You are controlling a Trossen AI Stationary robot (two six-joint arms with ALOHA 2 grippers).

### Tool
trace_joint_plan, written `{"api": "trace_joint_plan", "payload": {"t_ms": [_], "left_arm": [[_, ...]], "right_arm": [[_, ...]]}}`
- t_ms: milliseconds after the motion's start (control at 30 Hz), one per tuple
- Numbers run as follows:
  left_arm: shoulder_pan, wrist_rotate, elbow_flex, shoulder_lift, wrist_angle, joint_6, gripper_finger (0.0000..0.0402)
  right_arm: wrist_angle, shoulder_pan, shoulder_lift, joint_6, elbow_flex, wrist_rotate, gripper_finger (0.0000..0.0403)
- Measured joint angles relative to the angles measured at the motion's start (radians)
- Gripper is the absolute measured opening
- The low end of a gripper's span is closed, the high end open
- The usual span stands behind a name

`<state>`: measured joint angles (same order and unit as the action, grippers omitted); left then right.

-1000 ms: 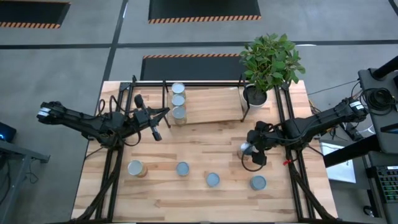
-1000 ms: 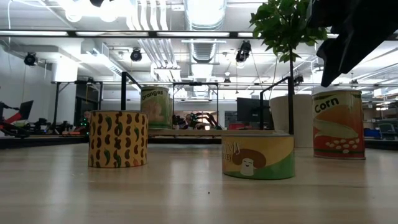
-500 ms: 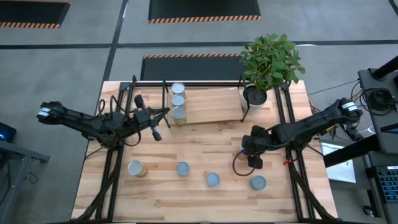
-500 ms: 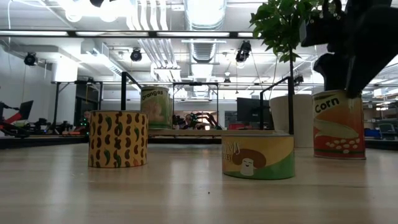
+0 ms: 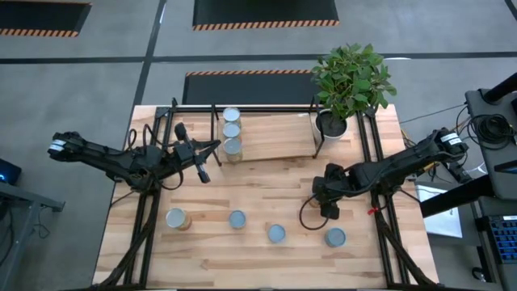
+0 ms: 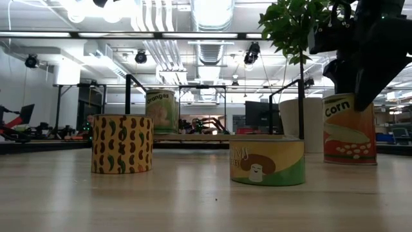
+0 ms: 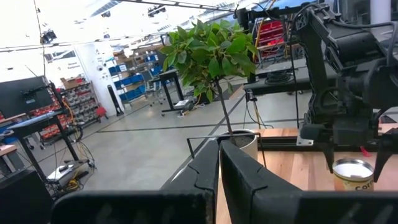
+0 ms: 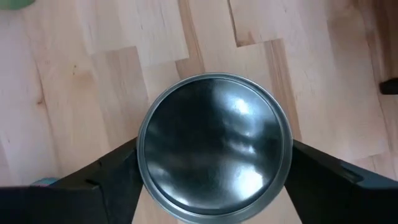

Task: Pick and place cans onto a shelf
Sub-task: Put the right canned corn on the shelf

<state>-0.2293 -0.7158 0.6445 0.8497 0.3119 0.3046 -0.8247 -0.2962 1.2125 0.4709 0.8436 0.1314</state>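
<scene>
Silvery lid of the corn can is filling the right wrist view, a dark finger flanking each side, no gaps showing, so the pincer is gripping the tin; the can's long axis is running straight up between the fingers

High view: right gripper is hanging over that can at about four o'clock on the wooden tabletop; left gripper, closed together, is waiting at nine o'clock, well apart. The shelf is lying toward twelve o'clock, three cans already on it

Low view: corn can is standing upright, dark fingers dropping around its top; workshop room behind
</scene>
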Motion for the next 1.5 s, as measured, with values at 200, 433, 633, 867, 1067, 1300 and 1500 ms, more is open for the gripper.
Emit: {"api": "trace_joint_plan", "payload": {"t_ms": [200,433,633,867,1067,1300,1500], "left_arm": [[0.000,0.000,0.000,0.000,0.000,0.000,0.0000],[0.000,0.000,0.000,0.000,0.000,0.000,0.0000],[0.000,0.000,0.000,0.000,0.001,0.000,0.0000],[0.000,0.000,0.000,0.000,0.001,0.000,0.0000],[0.000,0.000,0.000,0.000,0.001,0.000,0.0000],[0.000,0.000,0.000,0.000,0.001,0.000,0.0000],[0.000,0.000,0.000,0.000,0.001,0.000,0.0000]], "right_arm": [[0.008,0.000,0.000,-0.023,0.000,0.023,0.0313],[0.101,0.011,0.004,-0.077,0.018,0.026,0.0324],[0.088,0.066,0.060,-0.160,0.164,0.029,0.0324],[0.003,0.156,0.220,-0.403,0.410,0.020,0.0324],[-0.109,0.253,0.385,-0.666,0.639,-0.024,0.0324],[-0.113,0.402,0.501,-0.875,0.814,-0.163,0.0324],[-0.112,0.504,0.560,-0.975,0.869,-0.188,0.0325]]}}
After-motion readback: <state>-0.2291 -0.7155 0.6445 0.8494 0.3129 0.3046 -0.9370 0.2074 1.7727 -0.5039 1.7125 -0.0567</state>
